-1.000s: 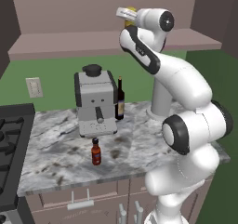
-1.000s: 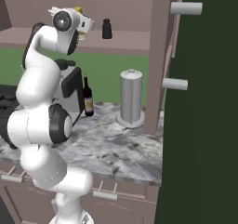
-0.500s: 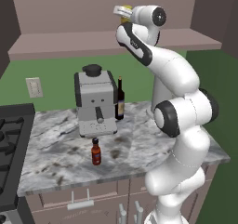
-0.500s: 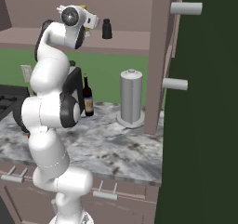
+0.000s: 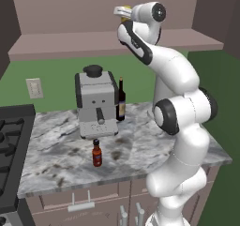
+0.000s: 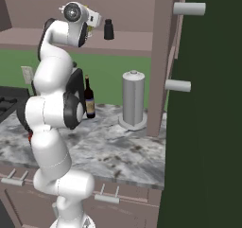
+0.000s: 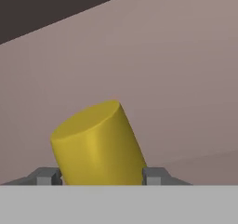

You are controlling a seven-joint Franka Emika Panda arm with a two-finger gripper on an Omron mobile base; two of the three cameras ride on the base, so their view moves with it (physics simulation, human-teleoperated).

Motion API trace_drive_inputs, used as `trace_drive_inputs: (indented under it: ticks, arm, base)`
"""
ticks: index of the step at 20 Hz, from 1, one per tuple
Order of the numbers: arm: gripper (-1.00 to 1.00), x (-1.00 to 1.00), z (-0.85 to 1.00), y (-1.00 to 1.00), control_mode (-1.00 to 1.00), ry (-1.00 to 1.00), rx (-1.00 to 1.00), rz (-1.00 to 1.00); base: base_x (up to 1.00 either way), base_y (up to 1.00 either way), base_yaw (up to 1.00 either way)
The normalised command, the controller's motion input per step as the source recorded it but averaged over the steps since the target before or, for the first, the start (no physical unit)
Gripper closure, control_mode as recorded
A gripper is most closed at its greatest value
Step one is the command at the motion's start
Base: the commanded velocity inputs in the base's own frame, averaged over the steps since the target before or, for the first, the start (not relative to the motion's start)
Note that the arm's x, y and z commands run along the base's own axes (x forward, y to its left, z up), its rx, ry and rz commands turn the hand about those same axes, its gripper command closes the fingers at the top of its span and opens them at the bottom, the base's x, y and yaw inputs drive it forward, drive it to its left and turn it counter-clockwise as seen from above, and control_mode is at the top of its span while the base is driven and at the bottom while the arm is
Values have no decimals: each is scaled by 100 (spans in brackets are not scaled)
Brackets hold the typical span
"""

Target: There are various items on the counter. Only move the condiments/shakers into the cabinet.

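Gripper [image 7: 100, 176] closed on the yellow cylindrical bottle [image 7: 97, 144], raised to the level of the cabinet shelf board [image 5: 56, 44].

The two fingertips [image 7: 45, 176] press the bottle's smooth, matte sides from either flank; the bottle's long axis runs across the gripper's line, roughly upright. From the left base view the hand sits at shelf height, so the placing move appears to depend on the bottle's base clearing the board; whether it already does cannot be told. The black tapered shaker [image 6: 108, 29] stands on the shelf, just beside the hand. The red sauce bottle [image 5: 96, 153], black-capped, stands on the marbled bench [image 5: 56, 159] before the silver-grey coffee machine [image 5: 96, 103].
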Motion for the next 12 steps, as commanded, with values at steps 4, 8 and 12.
trace_drive_inputs:
  ticks: [4, 8, 12]
  arm:
    - [100, 0, -13, -8, -100, 0, 0, 0]
    - [-100, 0, 0, -1, -100, 0, 0, 0]
    - [-100, 0, 0, 0, -100, 0, 0, 0]
  base:
    - [0, 0, 0]
    - [0, 0, 0]
    - [0, 0, 0]
